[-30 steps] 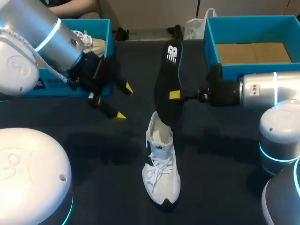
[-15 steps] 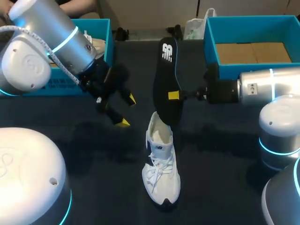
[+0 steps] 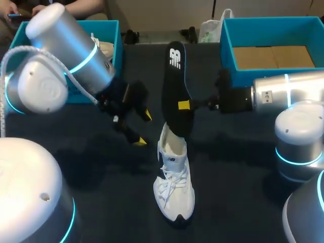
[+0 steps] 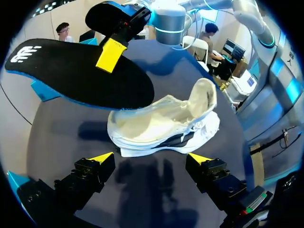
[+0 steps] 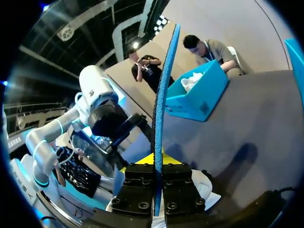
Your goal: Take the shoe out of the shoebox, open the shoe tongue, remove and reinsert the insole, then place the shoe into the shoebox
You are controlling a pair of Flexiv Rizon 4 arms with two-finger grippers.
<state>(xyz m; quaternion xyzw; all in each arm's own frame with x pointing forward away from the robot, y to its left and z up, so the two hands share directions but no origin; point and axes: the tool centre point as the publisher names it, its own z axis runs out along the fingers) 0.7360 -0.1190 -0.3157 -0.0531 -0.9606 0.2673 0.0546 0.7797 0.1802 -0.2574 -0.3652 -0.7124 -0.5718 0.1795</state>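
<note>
A white shoe [image 3: 173, 177] stands on the dark table, its heel pointing to the far side and its opening upward. A black insole [image 3: 175, 86] with a blue underside hangs above the heel, its lower end at the shoe's opening, with my right gripper [image 3: 185, 105] shut on its middle. In the right wrist view the insole's blue edge [image 5: 160, 114] runs straight out from between the fingers. My left gripper [image 3: 143, 127] is open just left of the shoe. In the left wrist view the shoe [image 4: 164, 124] lies ahead of the open left gripper [image 4: 150, 158], under the insole [image 4: 76, 73].
A blue shoebox [image 3: 115, 38] with another white shoe inside stands at the far left, behind my left arm. A second blue box [image 3: 225, 48] with a cardboard floor stands at the far right.
My left arm has swung right and toward the shoe, its gripper still open. The right gripper has shifted the insole slightly left and down over the heel.
</note>
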